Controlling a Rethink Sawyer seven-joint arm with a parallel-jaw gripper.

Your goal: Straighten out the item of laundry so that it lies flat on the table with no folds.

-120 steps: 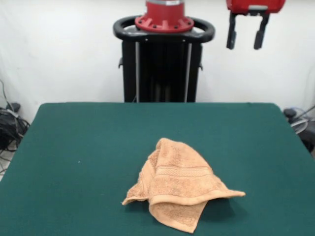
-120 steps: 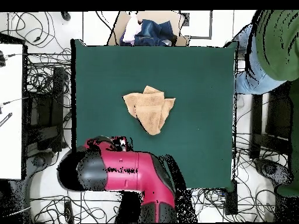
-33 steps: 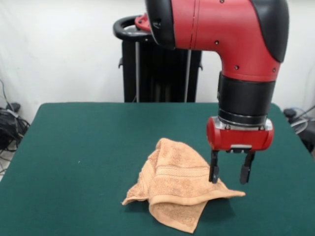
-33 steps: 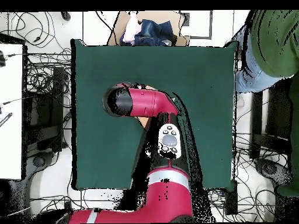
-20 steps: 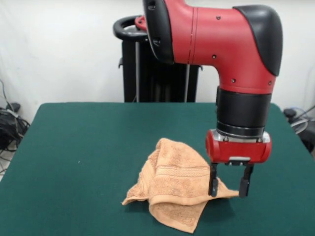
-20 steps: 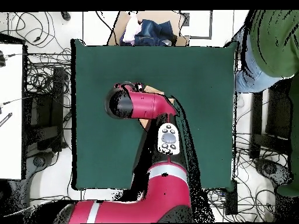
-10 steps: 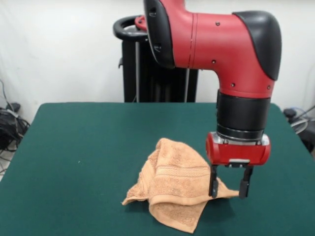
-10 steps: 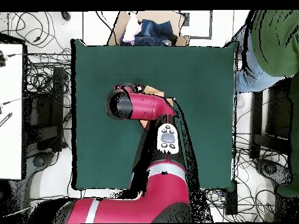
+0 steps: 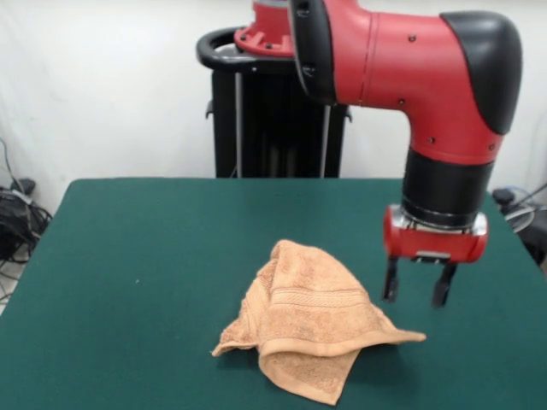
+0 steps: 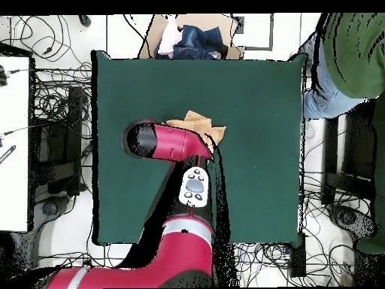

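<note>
The item of laundry [image 9: 308, 329], an orange-tan towel, lies crumpled and folded over itself near the front middle of the green table [image 9: 154, 256]. One corner points right and a striped band shows on top. My gripper [image 9: 416, 292] hangs open with nothing in it, a little above the table and just right of and above that right corner, clear of the cloth. In the overhead view the arm covers much of the item of laundry [image 10: 198, 121], whose upper edge shows on the table [image 10: 256, 150]. The gripper itself is hidden there under the arm.
A cardboard box with clothes [image 10: 192, 39] sits beyond the table's top edge in the overhead view. A person in a green top [image 10: 353, 53] stands at the upper right. Cables cover the floor around, and a white desk [image 10: 13, 143] is at the left.
The gripper has lifted and shifted right in the front view, away from the towel's right corner that it straddled. It stays open. The towel has not moved.
</note>
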